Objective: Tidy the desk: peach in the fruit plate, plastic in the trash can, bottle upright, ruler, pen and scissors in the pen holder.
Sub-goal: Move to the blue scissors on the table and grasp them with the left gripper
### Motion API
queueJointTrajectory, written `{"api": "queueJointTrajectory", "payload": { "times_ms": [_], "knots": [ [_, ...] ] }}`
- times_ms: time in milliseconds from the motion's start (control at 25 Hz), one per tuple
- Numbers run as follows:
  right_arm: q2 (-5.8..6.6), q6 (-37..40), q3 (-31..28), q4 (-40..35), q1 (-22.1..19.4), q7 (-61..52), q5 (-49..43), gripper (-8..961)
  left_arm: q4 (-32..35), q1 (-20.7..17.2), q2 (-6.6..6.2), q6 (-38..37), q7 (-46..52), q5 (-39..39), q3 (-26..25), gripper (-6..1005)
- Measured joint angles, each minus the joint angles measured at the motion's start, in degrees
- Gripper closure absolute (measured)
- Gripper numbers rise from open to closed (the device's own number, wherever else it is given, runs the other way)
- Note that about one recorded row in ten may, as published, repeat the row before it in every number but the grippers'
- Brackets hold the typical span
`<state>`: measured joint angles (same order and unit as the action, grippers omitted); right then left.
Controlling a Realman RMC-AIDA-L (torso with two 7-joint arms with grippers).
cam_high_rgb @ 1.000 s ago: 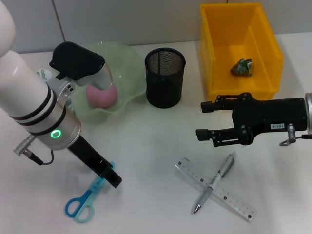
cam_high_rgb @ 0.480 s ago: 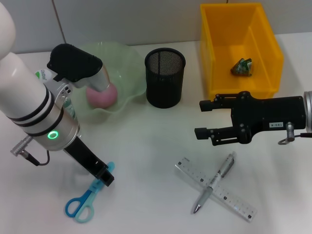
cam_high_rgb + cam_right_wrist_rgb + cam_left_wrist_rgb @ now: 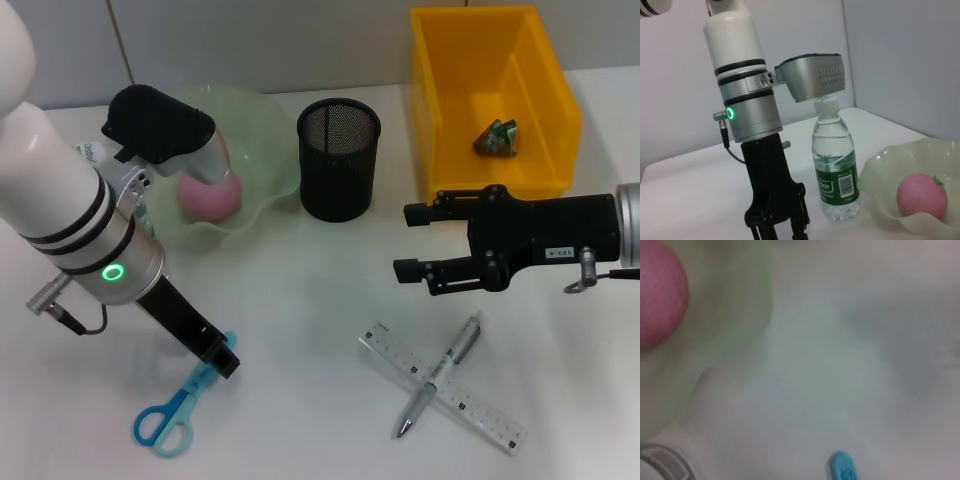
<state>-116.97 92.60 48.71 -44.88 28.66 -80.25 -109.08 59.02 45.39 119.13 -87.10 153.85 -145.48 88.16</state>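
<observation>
the left gripper (image 3: 222, 358) hangs low over the desk (image 3: 300, 300), right at the blade end of the scissors (image 3: 176, 410). the scissors lie flat with their long axis running from 1 o'clock, where the blades reach the gripper, to 7 o'clock, where the blue handles sit nearest the robot. whether the left fingers are parted or closed cannot be told; they do not seem to have lifted anything. this arm is far nearer the scissors than the other, so the pickup looks like its job.

the right gripper (image 3: 405, 243) hovers with its fingers spread wide and nothing between them, pointing toward 9 o'clock. the pen (image 3: 440, 373) and ruler (image 3: 441, 386) lie crossed at its 5 o'clock, near it. the holder (image 3: 338, 158) stands at 1 o'clock from the scissors, well apart, between the plate (image 3: 268, 130) with the peach (image 3: 209, 197) and the yellow bin (image 3: 489, 100).
</observation>
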Motion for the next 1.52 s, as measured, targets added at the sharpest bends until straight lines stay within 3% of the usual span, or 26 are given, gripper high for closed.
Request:
{"api": "queueJointTrajectory", "payload": {
  "times_ms": [320,640,1040,1520],
  "knots": [
    [0.93,-0.11,0.24,1.21,1.21,-2.50,-0.99,185,0.01,-0.43,0.05,0.84,-0.61,0.97,0.31,444],
    [2.89,-0.31,0.40,3.18,3.17,-5.19,-1.68,185,-0.13,-0.42,0.05,0.68,-0.84,1.48,0.58,447],
    [3.16,-0.48,0.15,3.52,6.93,-6.55,-6.08,184,-0.08,-0.19,0.05,-1.18,-0.84,-1.74,1.14,451],
    [2.98,-0.87,0.17,3.59,7.10,-6.50,-6.15,184,-0.07,0.10,0.04,-1.66,-0.60,-1.49,2.41,455]
  ]
}}
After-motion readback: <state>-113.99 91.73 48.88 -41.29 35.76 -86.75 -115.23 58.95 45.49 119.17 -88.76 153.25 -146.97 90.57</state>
